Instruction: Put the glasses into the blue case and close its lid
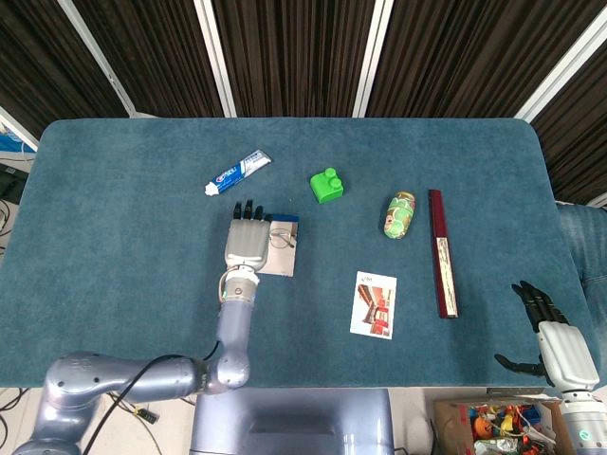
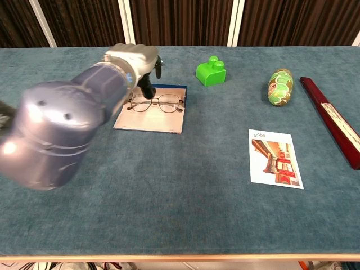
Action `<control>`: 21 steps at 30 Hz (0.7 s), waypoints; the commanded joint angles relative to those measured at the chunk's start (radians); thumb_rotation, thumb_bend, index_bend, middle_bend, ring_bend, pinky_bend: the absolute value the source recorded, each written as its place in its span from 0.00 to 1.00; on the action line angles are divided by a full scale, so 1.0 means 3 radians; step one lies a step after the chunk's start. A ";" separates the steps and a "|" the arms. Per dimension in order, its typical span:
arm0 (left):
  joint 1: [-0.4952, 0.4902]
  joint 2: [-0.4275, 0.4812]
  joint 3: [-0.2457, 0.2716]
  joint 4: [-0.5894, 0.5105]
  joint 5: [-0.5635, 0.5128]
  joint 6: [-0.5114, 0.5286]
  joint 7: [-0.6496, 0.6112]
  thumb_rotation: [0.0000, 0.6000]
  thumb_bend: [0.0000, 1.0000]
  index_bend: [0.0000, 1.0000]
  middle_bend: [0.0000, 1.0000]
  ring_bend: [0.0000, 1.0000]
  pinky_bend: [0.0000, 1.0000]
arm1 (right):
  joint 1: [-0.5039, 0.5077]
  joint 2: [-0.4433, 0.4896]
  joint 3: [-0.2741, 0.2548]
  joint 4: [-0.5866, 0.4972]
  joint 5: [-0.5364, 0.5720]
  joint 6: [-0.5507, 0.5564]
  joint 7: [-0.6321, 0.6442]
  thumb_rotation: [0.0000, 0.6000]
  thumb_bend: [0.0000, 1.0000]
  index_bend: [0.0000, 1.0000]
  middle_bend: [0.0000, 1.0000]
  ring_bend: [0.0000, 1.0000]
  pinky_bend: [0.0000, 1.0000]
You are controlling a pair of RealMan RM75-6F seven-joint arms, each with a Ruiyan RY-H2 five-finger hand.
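The blue case lies flat on the table with its pale inner face up, also visible from the head view as case. The thin-framed glasses rest folded across its far half; in the head view only part of the glasses shows beside my hand. My left hand hovers over the case's left side with fingers stretched away from me and nothing in it. In the chest view the left hand has its thumb pointing down close to the left lens. My right hand hangs spread off the table's right front corner.
A toothpaste tube lies beyond the case. A green block, a green patterned can and a long dark red box stand to the right. A picture card lies at the middle right.
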 commanded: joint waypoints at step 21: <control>0.0442 0.0393 0.0295 -0.0665 -0.0257 -0.0564 -0.0698 1.00 0.47 0.00 0.60 0.63 0.69 | -0.0002 0.0002 0.0002 -0.0025 0.0044 -0.0026 -0.0019 1.00 0.13 0.02 0.00 0.03 0.18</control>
